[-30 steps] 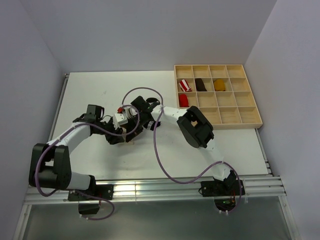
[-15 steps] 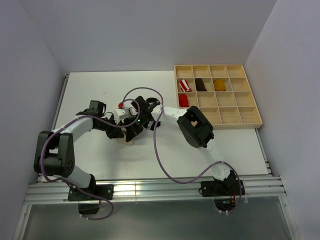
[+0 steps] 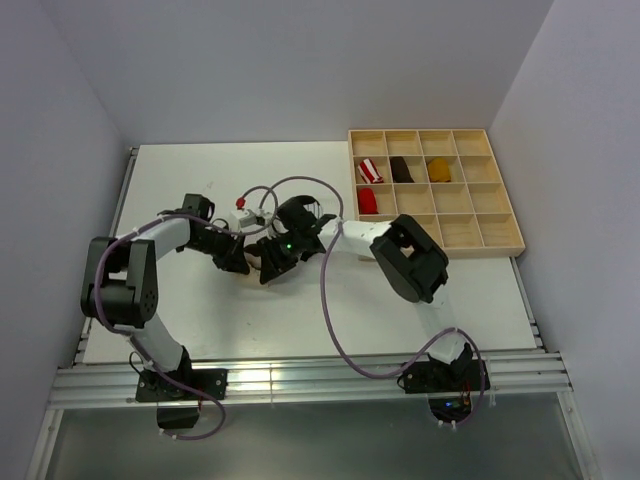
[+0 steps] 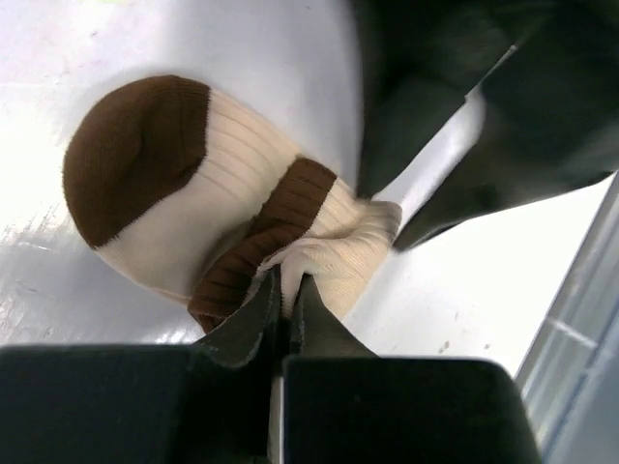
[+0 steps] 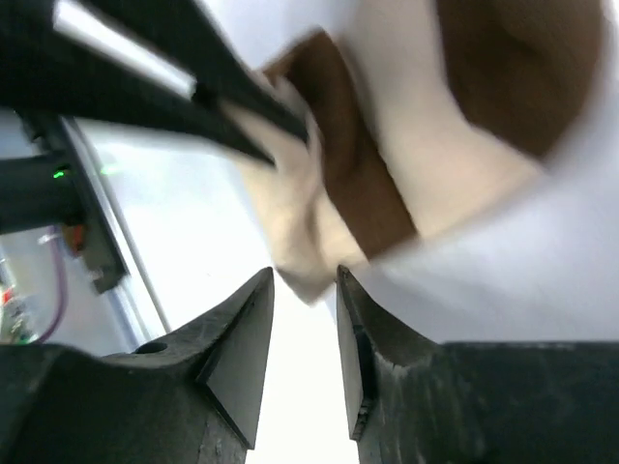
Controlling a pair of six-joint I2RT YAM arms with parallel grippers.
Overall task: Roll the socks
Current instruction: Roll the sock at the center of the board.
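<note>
Presently, the left gripper (image 4: 287,292) has its jaws pressed together on a fold of the cream sock (image 4: 222,184), pinching the cream fabric beside the brown band (image 4: 276,213). In the left wrist view the sock lies bunched on the table (image 4: 290,58), its brown toe (image 4: 131,155) at ten o'clock from the jaws.

The right gripper (image 5: 305,282) has its jaws apart with a clear gap. A drooping cream fold of the same sock reaches just to the fingertips (image 5: 253,300) at twelve o'clock. Whether it touches them cannot be told, as this view is blurred.

From above, both grippers meet near the middle of the white table, the left at nine o'clock of the sock and the right at three o'clock, close together. The striped sock cannot be made out.

A wooden tray (image 3: 505,243) of compartments sits at two o'clock from the grippers, well apart. Its upper-left cells hold a red-and-white bundle (image 3: 371,169), a dark brown bundle (image 3: 401,169), a mustard bundle (image 3: 438,169) and a red bundle (image 3: 367,201).
</note>
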